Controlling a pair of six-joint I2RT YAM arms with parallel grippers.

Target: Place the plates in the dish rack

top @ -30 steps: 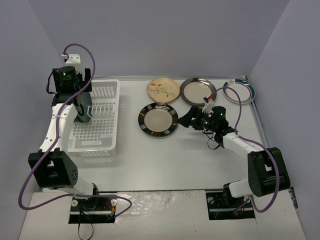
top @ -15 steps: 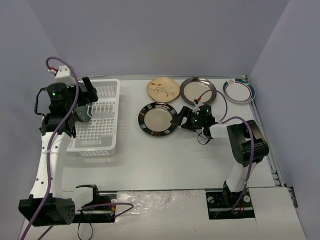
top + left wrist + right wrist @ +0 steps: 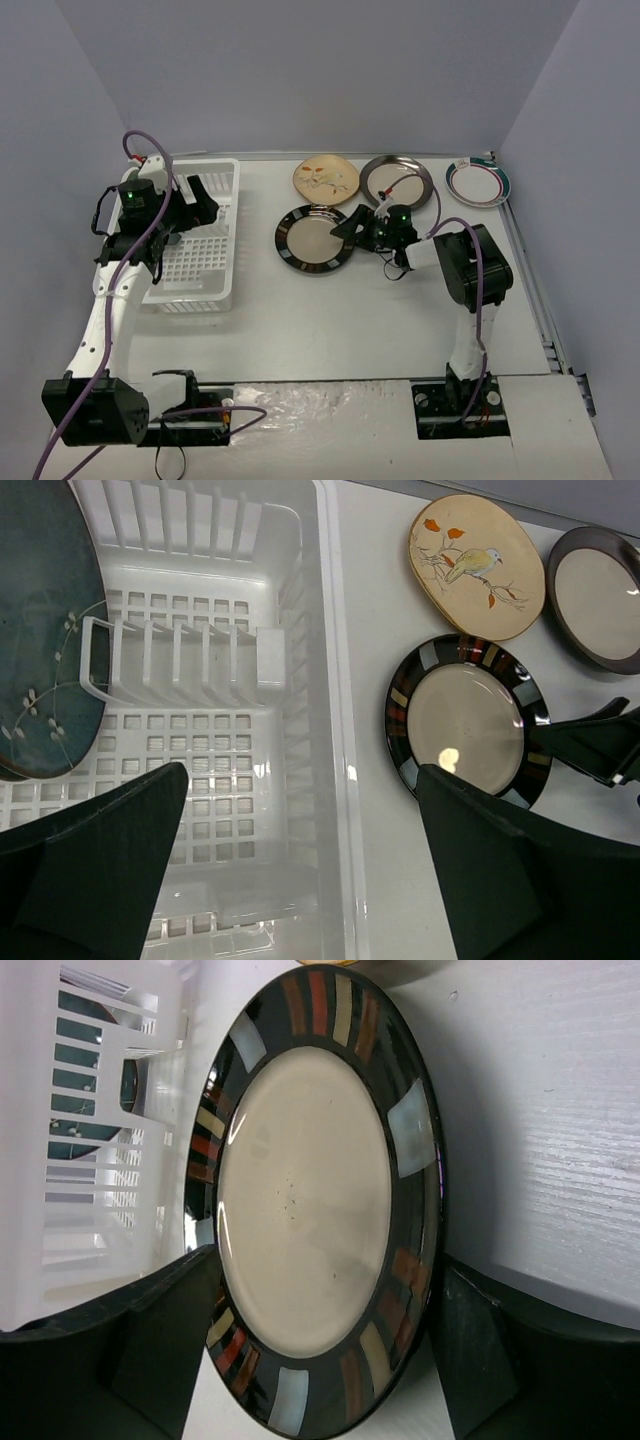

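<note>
Now the left gripper (image 3: 302, 775) hangs spread wide over the dish rack (image 3: 330, 680), with a teal plate (image 3: 40, 630) inside it. Rightward, the right gripper (image 3: 325, 1265) straddles the dark-rimmed beige plate (image 3: 310, 1200), which lies flat on the table (image 3: 300, 320), jaws parted.

Left fingers (image 3: 100, 870), right fingers (image 3: 150, 1355) seemingly apart

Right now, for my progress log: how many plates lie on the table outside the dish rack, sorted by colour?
Dark-rimmed beige plates: 2
Tan bird plate: 1
White plate with teal-red rim: 1
Total on the table: 4
</note>
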